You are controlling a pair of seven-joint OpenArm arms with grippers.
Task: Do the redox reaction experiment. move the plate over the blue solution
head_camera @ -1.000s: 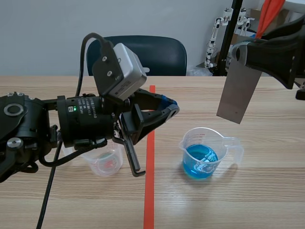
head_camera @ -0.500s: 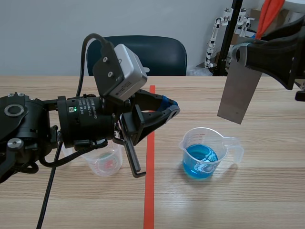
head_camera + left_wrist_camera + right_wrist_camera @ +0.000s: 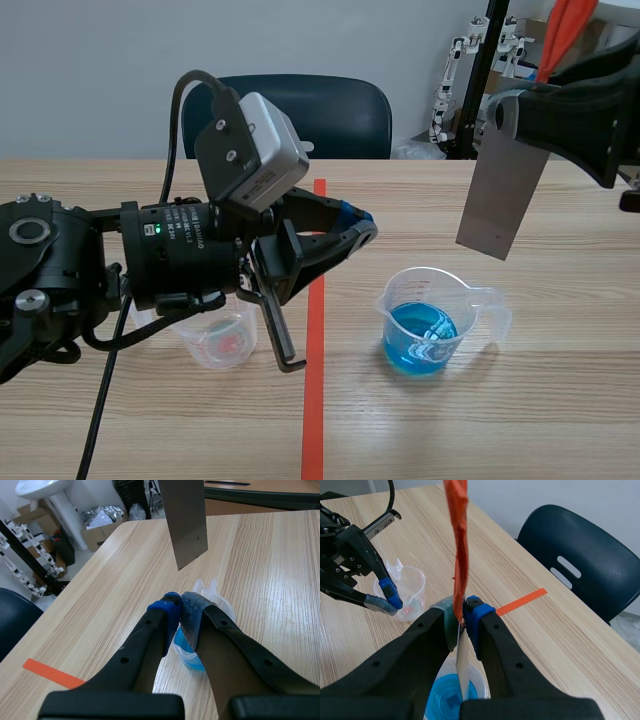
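Observation:
A clear beaker of blue solution point(image 3: 424, 327) stands on the table right of the orange-red tape line. A grey metal plate point(image 3: 500, 195) hangs upright above it, a little to its right, clear of the liquid. My right gripper point(image 3: 520, 108) is shut on the plate's top edge. In the right wrist view the plate point(image 3: 462, 667) shows edge-on between the fingers point(image 3: 479, 614), with the blue solution point(image 3: 447, 692) under it. My left gripper point(image 3: 356, 226) hovers shut on nothing, left of the beaker. In the left wrist view its pads point(image 3: 172, 611) meet over the beaker point(image 3: 194, 661), with the plate point(image 3: 185, 520) ahead.
A second clear beaker point(image 3: 218, 338) with a reddish trace stands under the left arm. A dark blue chair point(image 3: 330, 115) is behind the table. An orange cloth point(image 3: 459, 540) hangs by the right gripper. Bare wood lies around the blue beaker.

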